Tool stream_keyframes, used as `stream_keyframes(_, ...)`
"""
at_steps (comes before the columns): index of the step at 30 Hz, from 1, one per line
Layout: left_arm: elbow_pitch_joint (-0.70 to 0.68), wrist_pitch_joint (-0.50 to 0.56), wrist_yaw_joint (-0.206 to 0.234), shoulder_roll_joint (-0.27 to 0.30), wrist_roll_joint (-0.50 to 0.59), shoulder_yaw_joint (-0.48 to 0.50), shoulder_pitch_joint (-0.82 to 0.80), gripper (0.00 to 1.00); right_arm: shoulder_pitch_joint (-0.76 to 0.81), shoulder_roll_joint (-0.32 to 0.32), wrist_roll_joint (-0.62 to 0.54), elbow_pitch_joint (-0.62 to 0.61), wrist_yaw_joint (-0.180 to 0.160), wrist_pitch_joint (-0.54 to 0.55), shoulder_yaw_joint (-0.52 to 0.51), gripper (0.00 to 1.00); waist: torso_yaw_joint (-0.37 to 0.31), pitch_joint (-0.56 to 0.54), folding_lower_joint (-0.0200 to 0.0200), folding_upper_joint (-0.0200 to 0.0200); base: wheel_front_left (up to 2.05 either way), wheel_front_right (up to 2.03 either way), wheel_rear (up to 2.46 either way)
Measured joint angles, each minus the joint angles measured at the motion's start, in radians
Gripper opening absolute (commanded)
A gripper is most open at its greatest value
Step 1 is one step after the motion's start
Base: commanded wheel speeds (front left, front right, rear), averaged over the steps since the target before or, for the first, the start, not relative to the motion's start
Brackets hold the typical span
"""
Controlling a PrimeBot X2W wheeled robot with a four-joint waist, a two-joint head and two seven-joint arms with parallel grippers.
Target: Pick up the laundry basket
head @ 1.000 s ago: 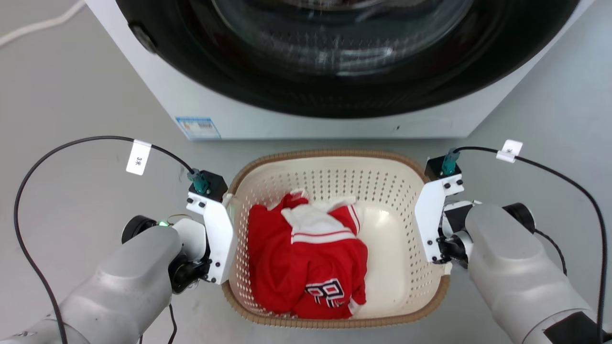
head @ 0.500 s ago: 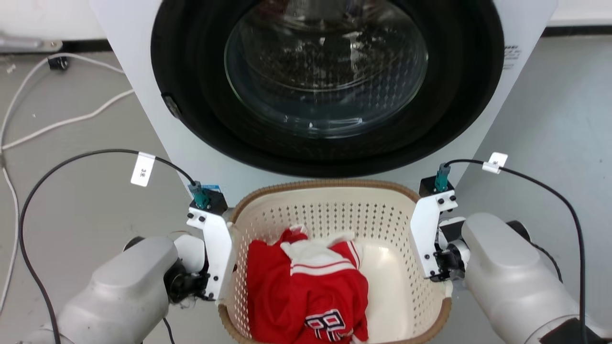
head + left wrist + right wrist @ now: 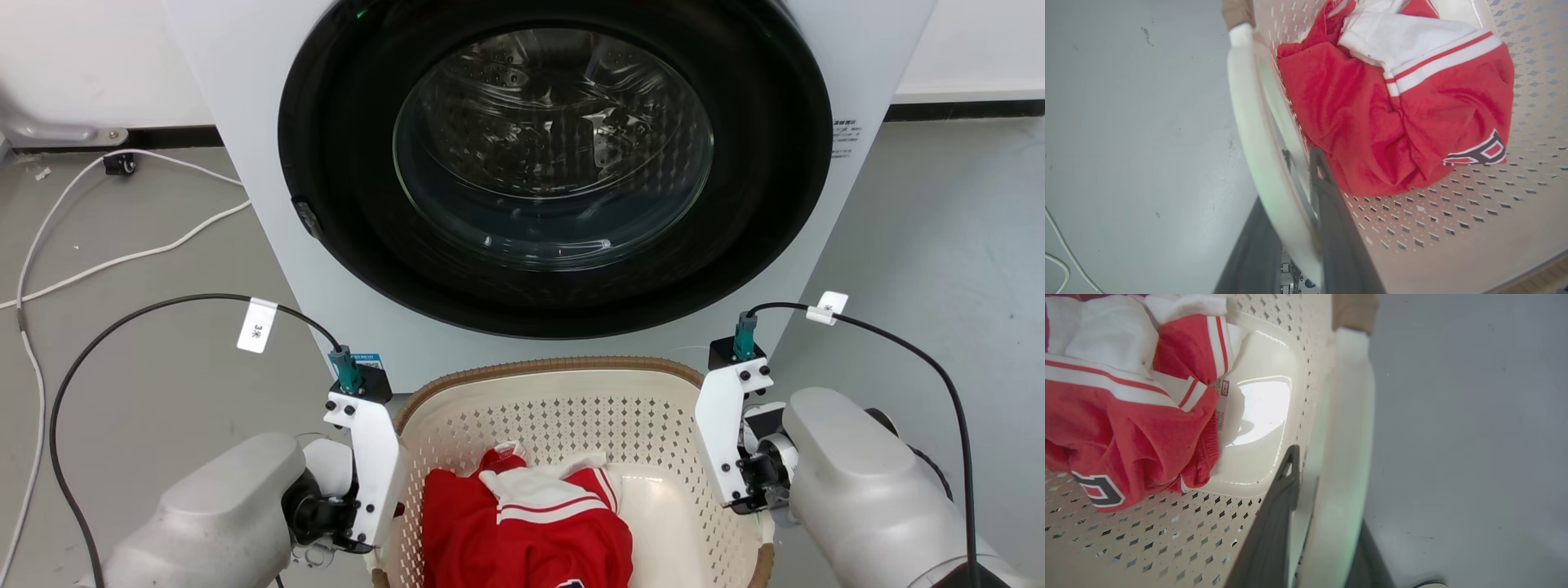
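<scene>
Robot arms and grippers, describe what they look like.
The left forearm and right forearm are rounded silver-grey shells. Each wrist has a white bracket with black screws, a teal plug, and a looping black cable with a white tag. The left gripper and right gripper have long dark fingers.

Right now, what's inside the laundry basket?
A crumpled red-and-white garment lies in the laundry basket, with bare bottom showing beside it. Anything under the garment is covered.
</scene>
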Motion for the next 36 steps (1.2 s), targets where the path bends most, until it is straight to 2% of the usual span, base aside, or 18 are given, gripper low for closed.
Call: stream_keyframes(36,0.004,0.030,0.000,0.001,0.002,0.000,0.009,0.00,-0.003,-0.001,0.077,0.017,0.000,-0.007,0.080,0.00,-0.009,-0.013,0.0002,0.0000,0.00,0.00,0.00)
